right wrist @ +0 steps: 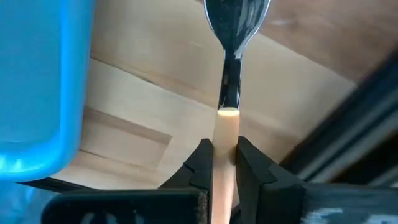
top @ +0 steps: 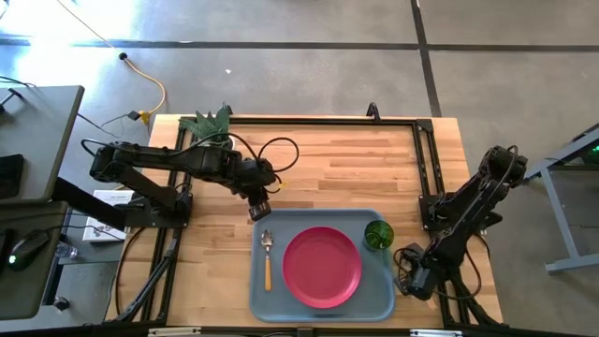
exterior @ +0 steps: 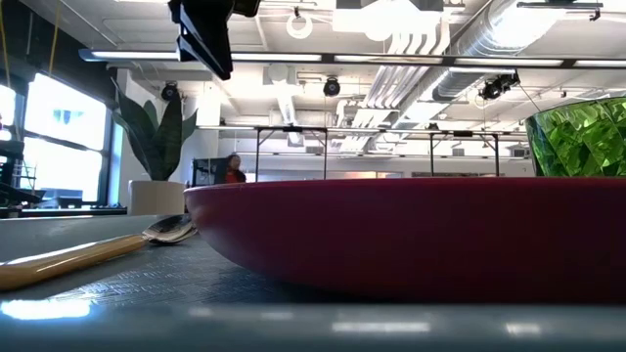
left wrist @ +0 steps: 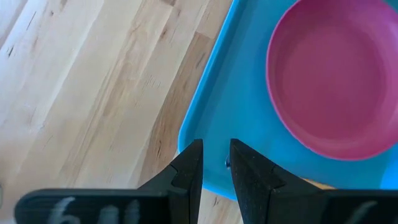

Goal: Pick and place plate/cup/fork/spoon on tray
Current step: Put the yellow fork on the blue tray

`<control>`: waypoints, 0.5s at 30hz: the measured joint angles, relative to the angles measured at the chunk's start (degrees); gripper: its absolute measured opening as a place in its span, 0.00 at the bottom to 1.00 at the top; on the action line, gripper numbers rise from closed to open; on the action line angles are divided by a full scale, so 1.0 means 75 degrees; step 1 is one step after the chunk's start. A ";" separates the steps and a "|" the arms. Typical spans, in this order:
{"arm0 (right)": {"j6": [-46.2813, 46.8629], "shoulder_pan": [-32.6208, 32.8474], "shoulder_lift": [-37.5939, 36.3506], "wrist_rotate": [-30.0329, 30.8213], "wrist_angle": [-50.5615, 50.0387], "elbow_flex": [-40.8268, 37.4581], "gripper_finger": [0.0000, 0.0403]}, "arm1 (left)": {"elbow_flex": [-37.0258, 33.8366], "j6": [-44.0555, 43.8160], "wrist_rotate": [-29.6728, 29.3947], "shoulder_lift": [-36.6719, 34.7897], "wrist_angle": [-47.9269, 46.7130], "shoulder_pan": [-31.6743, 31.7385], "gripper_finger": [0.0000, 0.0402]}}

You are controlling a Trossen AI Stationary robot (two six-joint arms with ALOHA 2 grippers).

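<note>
Pinching the spoon (right wrist: 228,87) by its thin handle, the right end effector (right wrist: 225,155) risks it pivoting or slipping short of the tray (right wrist: 37,93); the left end effector (left wrist: 216,165) hovers slightly parted and empty.

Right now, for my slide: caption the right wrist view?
Right hand shut on the spoon handle, beside the tray.

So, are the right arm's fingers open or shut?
Shut: the right fingers pinch the spoon by its pale handle.
</note>
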 joint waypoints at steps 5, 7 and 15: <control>0.0735 0.0190 -0.0003 0.0009 -0.0957 0.0655 0.05 | 0.0000 0.0129 0.0000 0.0000 0.0312 -0.0001 0.17; 0.1022 0.0296 -0.0008 0.0150 -0.1221 0.0906 0.05 | 0.0000 0.0276 0.0000 0.0000 0.0375 0.0000 0.17; 0.1154 0.0318 -0.0015 0.0306 -0.2856 0.2056 0.05 | 0.0000 0.0405 0.0000 0.0000 0.0500 0.0000 0.17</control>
